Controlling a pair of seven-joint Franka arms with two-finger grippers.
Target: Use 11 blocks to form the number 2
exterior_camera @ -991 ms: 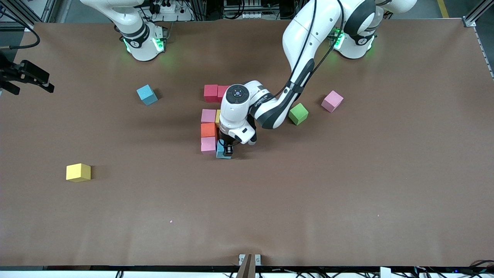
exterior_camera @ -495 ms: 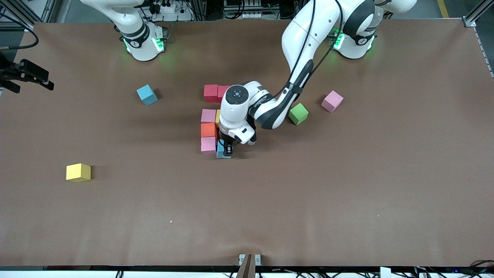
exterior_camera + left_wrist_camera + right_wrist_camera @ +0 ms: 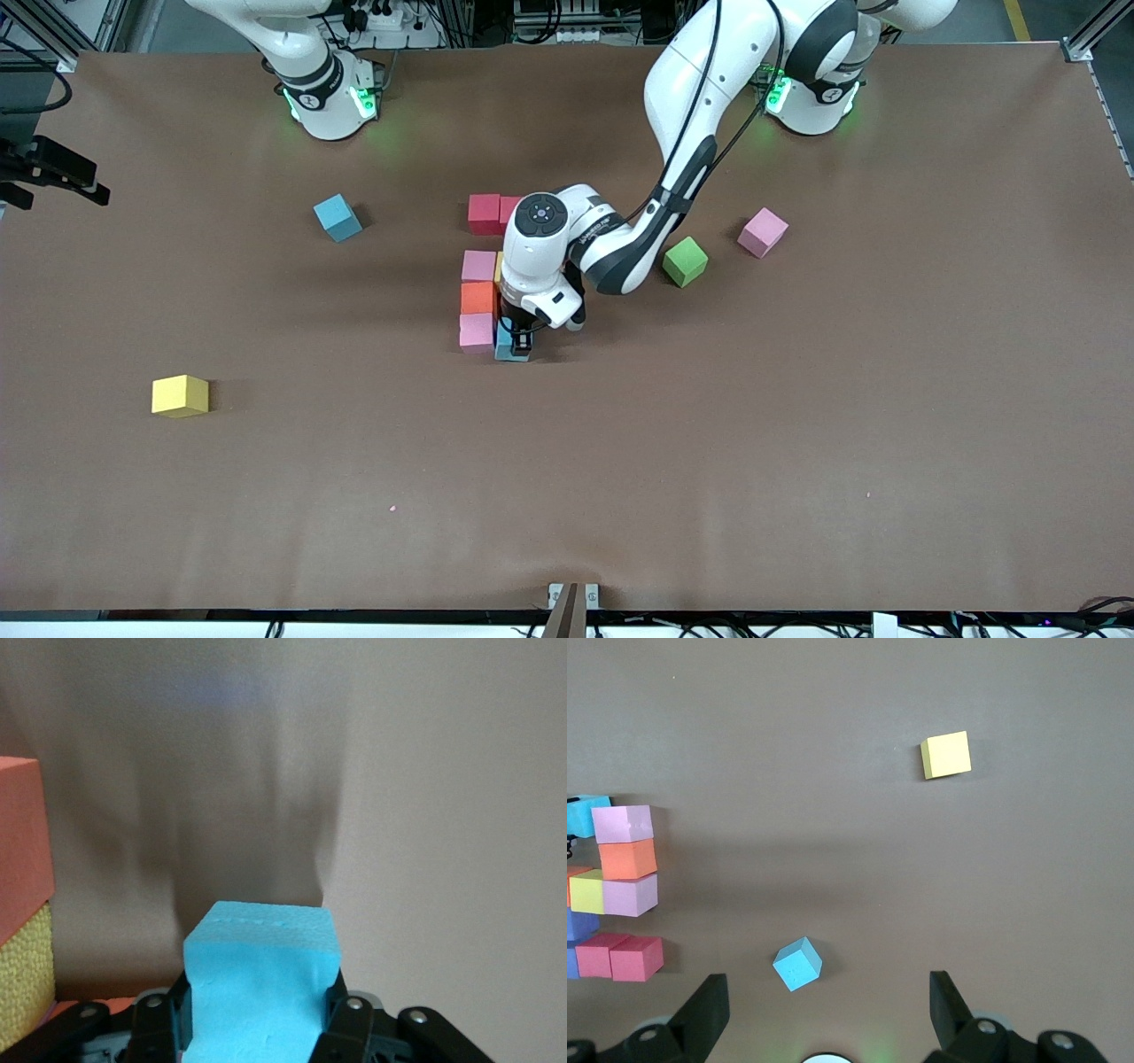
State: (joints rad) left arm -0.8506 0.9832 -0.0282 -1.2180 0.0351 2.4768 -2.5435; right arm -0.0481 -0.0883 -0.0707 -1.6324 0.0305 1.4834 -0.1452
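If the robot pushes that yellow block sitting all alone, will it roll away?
Probably not: the yellow block is a cube resting on a flat face, so it should slide. Its foam-like look suggests lightness. It might turn a bit if nudged at a corner.

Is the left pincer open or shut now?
Shut: the left pincer grips the light blue block, its fingers pressing both sides.

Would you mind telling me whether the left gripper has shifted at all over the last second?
Yes, slightly: the left gripper, shut on the light blue block, has edged toward the pink block beside it.
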